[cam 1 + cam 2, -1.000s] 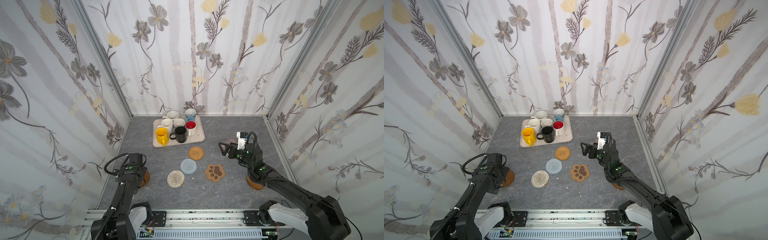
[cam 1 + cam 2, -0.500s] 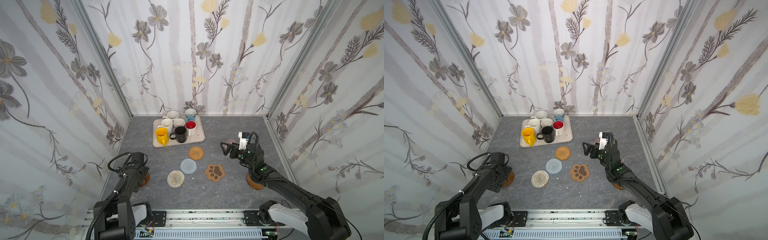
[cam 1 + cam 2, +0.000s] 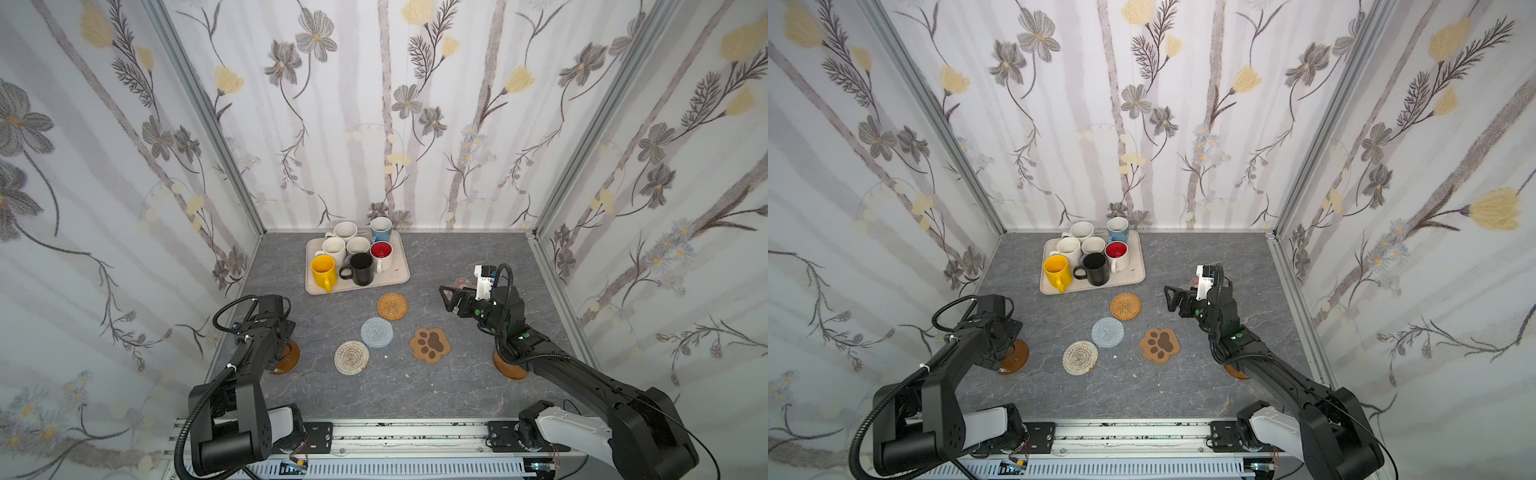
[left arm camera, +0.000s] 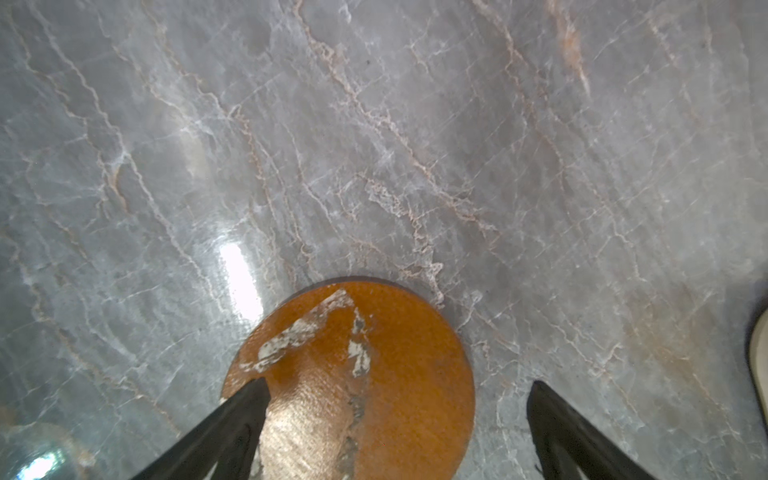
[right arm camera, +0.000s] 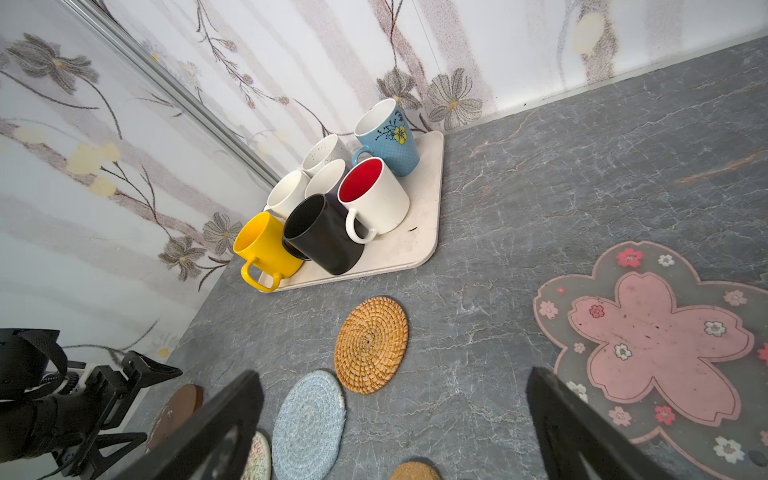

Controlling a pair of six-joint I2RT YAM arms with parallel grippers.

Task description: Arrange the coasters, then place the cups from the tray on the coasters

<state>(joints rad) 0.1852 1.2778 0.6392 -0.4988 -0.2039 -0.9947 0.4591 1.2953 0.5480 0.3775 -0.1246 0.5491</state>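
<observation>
The cream tray [image 3: 397, 274] stands at the back with the cups on it: yellow [image 3: 323, 270], black [image 3: 360, 268], white with a red inside [image 3: 381, 253], light blue [image 3: 380, 229] and pale ones behind. On the table lie the rattan [image 3: 392, 306], blue crochet [image 3: 377, 332], beige woven [image 3: 351, 357] and paw [image 3: 429, 345] coasters. My left gripper [image 4: 398, 386] is open, low over a brown wooden disc [image 4: 353, 374]. My right gripper [image 5: 395, 376] hangs open and empty above the table, the pink blossom coaster [image 5: 648, 345] beside it.
A second wooden disc [image 3: 509, 368] lies partly under my right arm. Flowered walls close in the table on three sides, and a metal rail [image 3: 395, 432] runs along the front. The tray sits close to the back wall.
My left arm has shifted a little while its gripper stayed over the wooden disc. My right gripper has barely moved. Both stayed open.
</observation>
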